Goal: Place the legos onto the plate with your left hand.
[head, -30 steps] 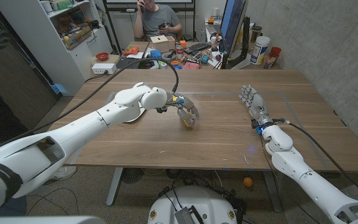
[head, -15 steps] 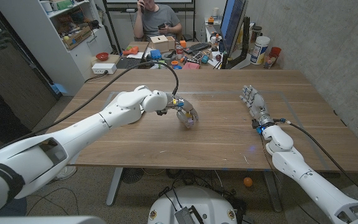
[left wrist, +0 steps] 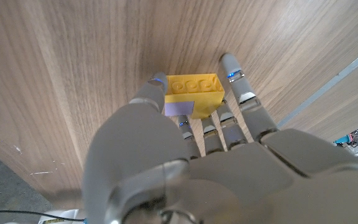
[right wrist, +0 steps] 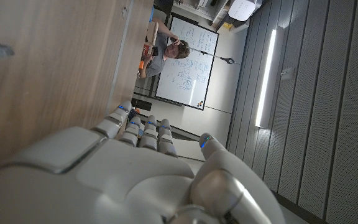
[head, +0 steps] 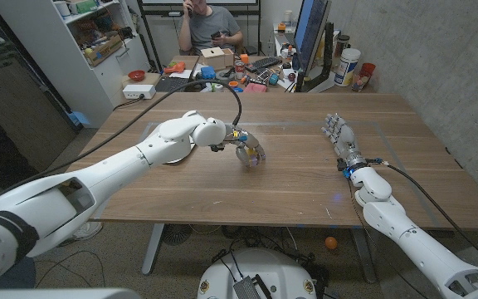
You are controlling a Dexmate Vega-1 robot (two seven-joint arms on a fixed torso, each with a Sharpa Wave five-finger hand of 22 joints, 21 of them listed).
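Note:
My left hand (head: 250, 154) hovers low over the middle of the wooden table (head: 181, 191), fingers curled downward. In the left wrist view its fingertips (left wrist: 229, 65) pinch a yellow lego brick (left wrist: 194, 87) with a small lilac piece (left wrist: 178, 107) stuck to its side. I cannot tell whether the brick touches the wood. My right hand (head: 338, 135) stands on its edge at the right side of the table, fingers straight and holding nothing; the right wrist view shows its palm side.
A faint pale line (head: 322, 124) runs across the far right part of the table, like the edge of a clear sheet. Behind the table sits a person (head: 208, 23) at a cluttered desk (head: 239, 71). A monitor (head: 309, 37) stands back right, shelves (head: 98, 37) back left.
My left hand has lowered and shifted a little over the yellow brick, so less of the brick shows in the head view. The right hand has stayed put.

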